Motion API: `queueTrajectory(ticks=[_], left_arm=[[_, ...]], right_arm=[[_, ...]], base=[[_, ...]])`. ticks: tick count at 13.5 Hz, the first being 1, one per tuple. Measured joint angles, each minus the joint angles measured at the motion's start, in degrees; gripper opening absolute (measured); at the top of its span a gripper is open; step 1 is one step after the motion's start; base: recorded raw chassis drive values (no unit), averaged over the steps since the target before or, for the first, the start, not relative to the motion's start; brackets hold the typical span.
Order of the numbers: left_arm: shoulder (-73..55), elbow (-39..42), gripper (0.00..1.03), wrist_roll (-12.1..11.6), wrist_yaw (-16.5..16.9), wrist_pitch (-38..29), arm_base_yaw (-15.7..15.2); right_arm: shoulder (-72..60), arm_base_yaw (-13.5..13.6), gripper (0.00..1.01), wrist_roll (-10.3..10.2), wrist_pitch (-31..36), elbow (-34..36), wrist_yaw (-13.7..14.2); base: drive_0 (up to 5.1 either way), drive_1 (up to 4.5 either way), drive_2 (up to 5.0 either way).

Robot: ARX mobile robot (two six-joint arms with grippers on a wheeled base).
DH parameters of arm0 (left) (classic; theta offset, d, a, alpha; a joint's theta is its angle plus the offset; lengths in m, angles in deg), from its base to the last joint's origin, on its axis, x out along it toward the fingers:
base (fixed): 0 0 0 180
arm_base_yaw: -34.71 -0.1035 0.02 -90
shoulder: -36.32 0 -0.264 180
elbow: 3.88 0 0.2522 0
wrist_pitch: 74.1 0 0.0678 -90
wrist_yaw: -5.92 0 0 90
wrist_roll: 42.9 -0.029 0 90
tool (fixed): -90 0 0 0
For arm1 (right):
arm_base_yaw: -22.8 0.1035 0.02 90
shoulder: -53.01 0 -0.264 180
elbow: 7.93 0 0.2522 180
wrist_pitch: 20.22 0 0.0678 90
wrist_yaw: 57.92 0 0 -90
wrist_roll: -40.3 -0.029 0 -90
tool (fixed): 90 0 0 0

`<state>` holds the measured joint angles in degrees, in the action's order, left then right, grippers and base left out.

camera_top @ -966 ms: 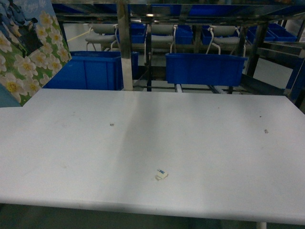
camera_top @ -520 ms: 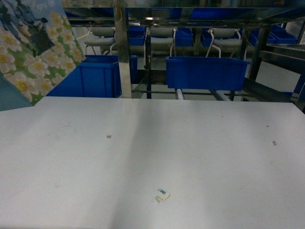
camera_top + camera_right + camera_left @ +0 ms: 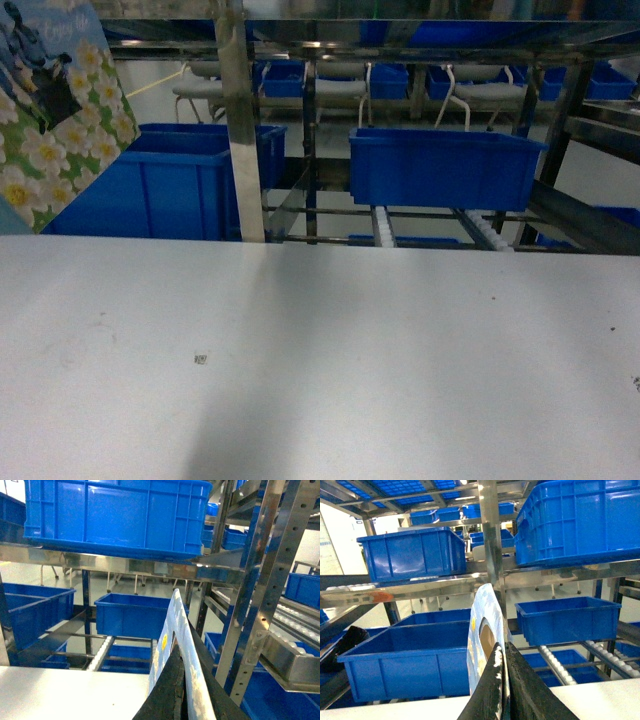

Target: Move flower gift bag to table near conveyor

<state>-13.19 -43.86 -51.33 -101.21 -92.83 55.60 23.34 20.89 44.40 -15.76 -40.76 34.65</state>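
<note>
Evidently the left gripper (image 3: 504,680) is pinching the flower gift bag (image 3: 55,110) aloft at ten o'clock over the table (image 3: 330,360), probably to clear its edge, while the right gripper (image 3: 181,690) seemingly clamps another printed bag (image 3: 172,645) beside the conveyor (image 3: 480,228).

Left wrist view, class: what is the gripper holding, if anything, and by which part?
The left gripper pinches the flower gift bag edge-on at its lower edge, just under the handle hole.

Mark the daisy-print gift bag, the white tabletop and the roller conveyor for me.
Daisy-print paper gift bag (image 3: 55,110): head view, printed front face.
White-grey matte tabletop (image 3: 400,350): head view, bare middle.
White roller conveyor (image 3: 384,226): head view, roller row.
</note>
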Motion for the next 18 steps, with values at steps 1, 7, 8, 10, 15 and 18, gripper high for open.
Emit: queueTrajectory(ticks=[1,7,8,10,15,18], left_arm=[[0.1,0.0,0.02,0.0,0.0,-0.4,0.0],[0.4,0.0,0.02,0.0,0.0,-0.3,0.1],[0.3,0.1,0.02,0.0,-0.7,-0.2,-0.4],[0.4,0.1,0.02,0.0,0.0,-0.3,0.2],[0.4,0.1,0.02,0.0,0.0,-0.3,0.1],[0.4,0.1,0.02,0.0,0.0,-0.3,0.1]], right_arm=[[0.3,0.0,0.02,0.0,0.5,0.1,0.0],[0.5,0.0,0.02,0.0,0.5,0.1,-0.1],[0.5,0.0,0.02,0.0,0.4,0.1,-0.5],[0.5,0.0,0.02,0.0,0.3,0.1,-0.4],[-11.8,-0.6,0.02,0.1,16.6,4.6,-3.7],[-27.1,1.2,0.02,0.7,34.2,6.8,-4.0]], base=[[0.0,0.0,0.0],[-2.3,1.99,0.5],[0.0,0.0,0.0],[0.0,0.0,0.0],[0.0,0.0,0.0],[0.0,0.0,0.0]])
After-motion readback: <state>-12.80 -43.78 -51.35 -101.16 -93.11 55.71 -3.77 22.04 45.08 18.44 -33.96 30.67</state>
